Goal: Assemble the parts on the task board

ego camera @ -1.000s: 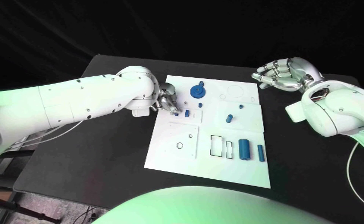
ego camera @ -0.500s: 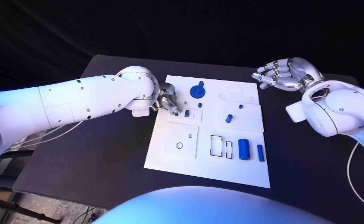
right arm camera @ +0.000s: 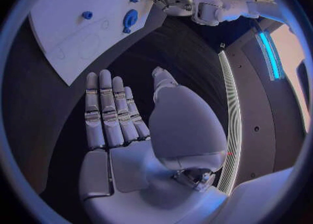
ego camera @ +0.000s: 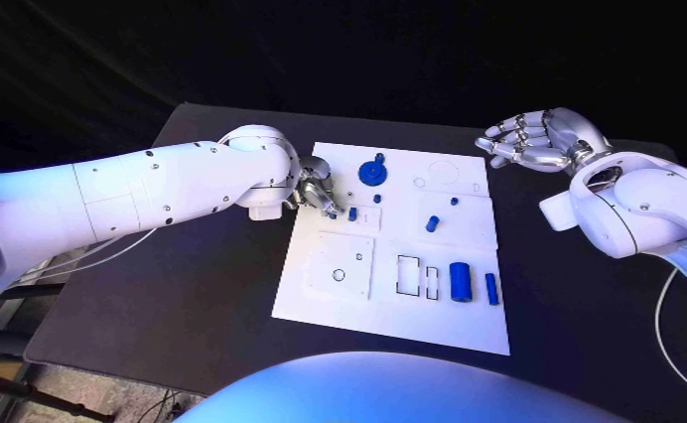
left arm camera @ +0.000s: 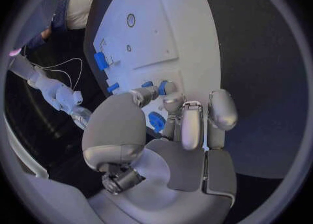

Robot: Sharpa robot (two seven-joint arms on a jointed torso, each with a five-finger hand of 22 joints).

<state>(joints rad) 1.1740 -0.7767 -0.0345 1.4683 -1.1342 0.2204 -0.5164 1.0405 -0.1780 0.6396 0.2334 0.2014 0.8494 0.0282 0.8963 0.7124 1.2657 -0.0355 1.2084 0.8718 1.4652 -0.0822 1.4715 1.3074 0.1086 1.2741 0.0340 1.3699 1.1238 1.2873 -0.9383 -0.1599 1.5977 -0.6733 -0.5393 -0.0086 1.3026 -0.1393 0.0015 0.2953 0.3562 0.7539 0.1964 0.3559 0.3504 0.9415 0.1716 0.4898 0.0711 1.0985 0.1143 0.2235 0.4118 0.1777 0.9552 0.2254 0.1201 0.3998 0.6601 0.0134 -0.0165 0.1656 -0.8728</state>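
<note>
Task board [ego camera: 430, 319]: white plate lying flat at the middle of the black surface [ego camera: 172, 284]; serves as the landmark for all entries below.

Left hand [ego camera: 318, 194]: over the board's left edge, toward its far end. Fingers curled downward, tips at a small blue peg [ego camera: 352, 213] standing on the board. In the left wrist view the fingertips [left arm camera: 171, 100] close around a blue piece; whether it is actually gripped or merely touched, cannot tell.

Right hand [ego camera: 533, 140]: off the board, beyond its far right corner, above the surface. Fingers apart and gently curved, holding nothing; the right wrist view shows the palm bare and the fingers [right arm camera: 107, 112] laid side by side.

Blue disc [ego camera: 372, 174]: on the board's far portion, just right of the left hand, with a small knob beside it on the far side.

Small blue pin [ego camera: 454, 202]: right half of the board, far portion.

Blue upright piece [ego camera: 431, 224]: near the board's centre, right of the peg.

Large blue cylinder [ego camera: 460, 281]: lying on the board's near right portion.

Slim blue cylinder [ego camera: 491, 288]: just right of the large cylinder, close to the board's right edge.

Rectangular outlines [ego camera: 410, 276]: just left of the large cylinder.
</note>
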